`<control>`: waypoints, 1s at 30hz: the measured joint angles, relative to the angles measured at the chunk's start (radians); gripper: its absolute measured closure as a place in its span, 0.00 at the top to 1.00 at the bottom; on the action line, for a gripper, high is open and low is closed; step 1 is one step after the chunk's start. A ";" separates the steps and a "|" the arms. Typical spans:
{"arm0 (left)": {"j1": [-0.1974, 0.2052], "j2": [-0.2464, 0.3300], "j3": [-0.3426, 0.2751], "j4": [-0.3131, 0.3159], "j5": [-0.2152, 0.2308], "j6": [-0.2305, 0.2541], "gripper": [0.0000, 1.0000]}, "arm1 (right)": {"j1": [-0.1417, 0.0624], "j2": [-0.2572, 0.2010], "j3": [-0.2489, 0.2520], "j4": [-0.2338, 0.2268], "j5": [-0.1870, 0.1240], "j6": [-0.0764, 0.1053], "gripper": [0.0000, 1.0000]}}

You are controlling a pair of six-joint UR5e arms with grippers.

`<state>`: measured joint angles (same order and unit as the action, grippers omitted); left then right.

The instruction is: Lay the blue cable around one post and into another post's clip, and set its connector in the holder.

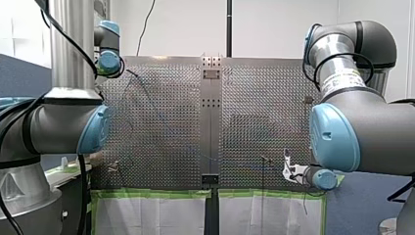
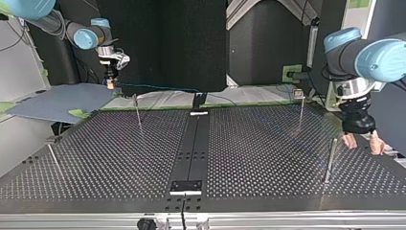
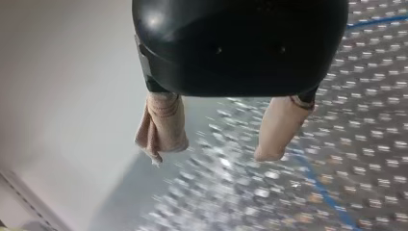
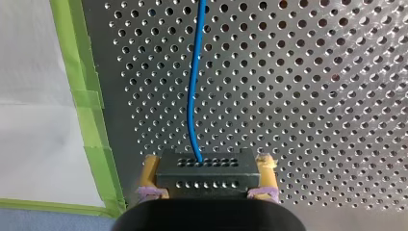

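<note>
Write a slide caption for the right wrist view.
Right gripper clamps the dark connector, blue cable trailing ahead over the perforated table.

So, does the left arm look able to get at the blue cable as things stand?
Probably yes: my left gripper is open and empty, and the blue cable lies on the perforated table close beside it, with nothing visible between them.

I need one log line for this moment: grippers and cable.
right gripper: shut on connector | left gripper: open, empty | blue cable: leads from connector across perforated table
</note>
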<state>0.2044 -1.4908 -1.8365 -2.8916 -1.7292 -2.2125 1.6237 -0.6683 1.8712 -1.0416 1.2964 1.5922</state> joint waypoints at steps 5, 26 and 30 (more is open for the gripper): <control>-0.003 0.044 0.054 -0.053 -0.054 0.054 1.00 | 0.000 0.000 0.000 0.001 0.000 0.000 0.00; -0.041 0.053 0.165 -0.262 -0.051 0.262 1.00 | 0.000 0.000 -0.005 -0.002 0.001 0.008 0.00; -0.045 0.053 0.166 -0.306 -0.049 0.306 1.00 | -0.001 0.000 -0.005 -0.004 0.001 0.008 0.00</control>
<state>0.1589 -1.4375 -1.6708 -3.1974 -1.7784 -1.9062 1.6224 -0.6683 1.8664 -1.0453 1.2976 1.6003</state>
